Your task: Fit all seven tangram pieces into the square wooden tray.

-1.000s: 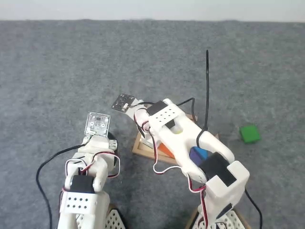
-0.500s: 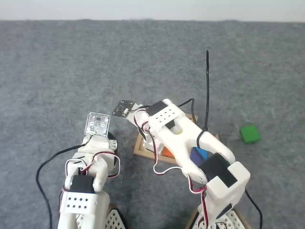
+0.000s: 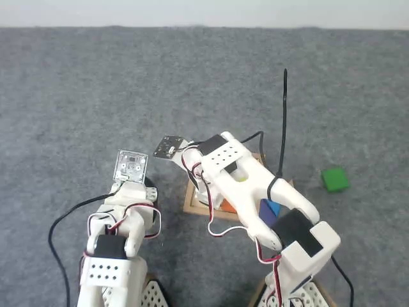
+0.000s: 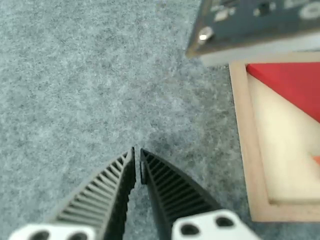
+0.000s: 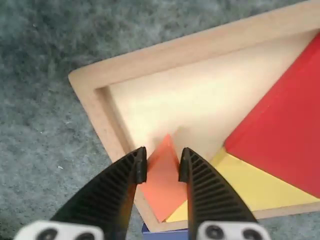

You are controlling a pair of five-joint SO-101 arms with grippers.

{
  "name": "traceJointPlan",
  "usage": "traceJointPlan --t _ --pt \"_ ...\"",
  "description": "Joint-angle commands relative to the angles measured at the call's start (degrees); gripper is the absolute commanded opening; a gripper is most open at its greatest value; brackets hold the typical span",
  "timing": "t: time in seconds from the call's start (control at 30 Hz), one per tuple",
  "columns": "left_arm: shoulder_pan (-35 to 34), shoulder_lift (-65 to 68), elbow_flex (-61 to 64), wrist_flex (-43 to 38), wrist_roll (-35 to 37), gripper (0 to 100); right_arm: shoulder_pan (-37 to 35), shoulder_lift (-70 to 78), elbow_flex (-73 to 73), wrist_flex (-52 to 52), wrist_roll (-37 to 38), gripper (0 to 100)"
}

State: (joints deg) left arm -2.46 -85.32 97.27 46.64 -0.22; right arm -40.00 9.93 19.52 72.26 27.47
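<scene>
The left hand (image 4: 138,152) hangs clenched over the grey bench (image 4: 75,75) with nothing between its ribbed fingers. It sits just beside the outer rim of the wooden tray (image 4: 245,130).

The right hand (image 5: 161,160) is over a corner of the tray (image 5: 165,52). Its fingers are parted a little and hold nothing. The pointed tip of an orange parallelogram (image 5: 161,187) shows in the gap between them, lying flat on the tray floor. Beside it lie a yellow piece (image 5: 250,190) and a large red triangle (image 5: 280,135), edge to edge.

These pieces look like thin painted wood, so probably light, rigid and rather slick. A grip across two straight edges near the middle should hold better than one on the narrow tip, where fingers could slide off.

Farther out, a green piece (image 3: 335,179) lies alone on the bench, well apart from the tray and both hands.
</scene>
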Motion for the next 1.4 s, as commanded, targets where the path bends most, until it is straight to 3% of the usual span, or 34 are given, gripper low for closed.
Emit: traceJointPlan --t 0.0,0.1,0.3,0.5,0.93,1.2,1.37 --pt "-0.26 -0.7 -0.48 0.09 0.26 2 -0.4 -3.65 -0.35 0.66 0.53 12.0" --pt "-0.26 -0.7 -0.48 0.09 0.26 2 -0.48 -3.74 -0.35 0.66 0.44 13.4" --pt "-0.26 -0.7 -0.48 0.09 0.26 2 -2.68 -4.09 -0.35 -1.89 0.09 26.6" --pt "-0.26 -0.7 -0.48 0.09 0.26 2 -2.33 -8.31 -1.23 -1.63 -1.05 24.3" --pt "-0.26 -0.7 -0.48 0.09 0.26 2 21.05 -42.86 12.92 5.23 -1.85 24.1" --pt "-0.26 -0.7 -0.48 0.09 0.26 2 32.48 -38.2 21.19 4.26 0.18 24.3" --pt "-0.26 -0.7 -0.48 0.09 0.26 2 33.27 -29.58 21.1 0.13 -2.2 24.3"
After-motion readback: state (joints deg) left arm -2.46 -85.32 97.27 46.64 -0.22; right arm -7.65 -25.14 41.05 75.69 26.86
